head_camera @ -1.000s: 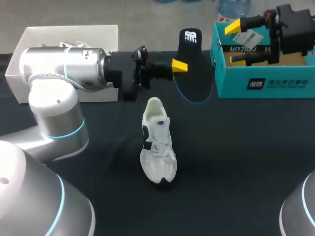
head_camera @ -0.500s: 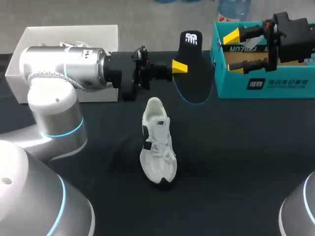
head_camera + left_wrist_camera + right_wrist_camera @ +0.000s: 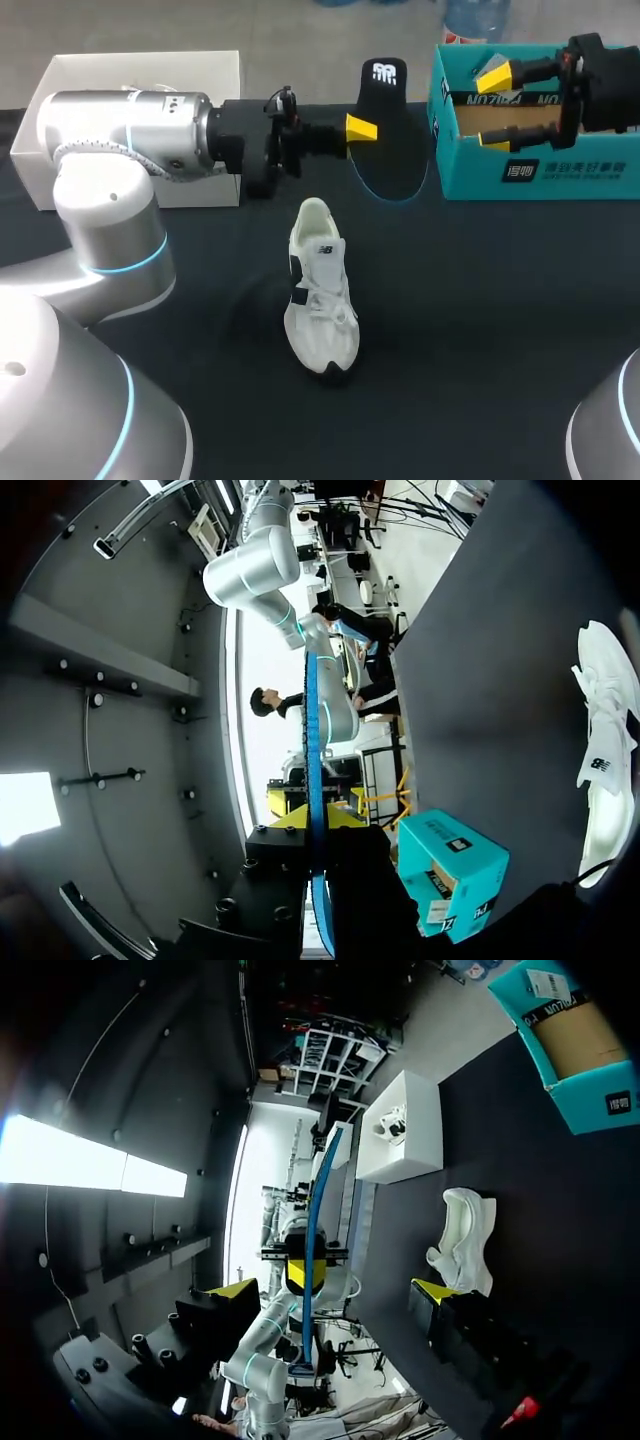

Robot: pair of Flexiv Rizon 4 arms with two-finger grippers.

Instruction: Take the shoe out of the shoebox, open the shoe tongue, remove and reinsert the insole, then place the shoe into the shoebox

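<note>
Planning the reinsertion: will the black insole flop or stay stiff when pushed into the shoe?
Probably keeps its shape: the insole, pinched at one edge by the left hand, stays level without drooping. Edge-on in the left wrist view it looks thin, so likely light and apt to buckle if forced into the shoe.

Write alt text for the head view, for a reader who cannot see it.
The left pincer holds a black insole just beyond a white shoe, which stands on its sole mid-way across the dark table. The right pincer hangs open over the teal shoebox at the far right, and a white box sits at the far left.
</note>
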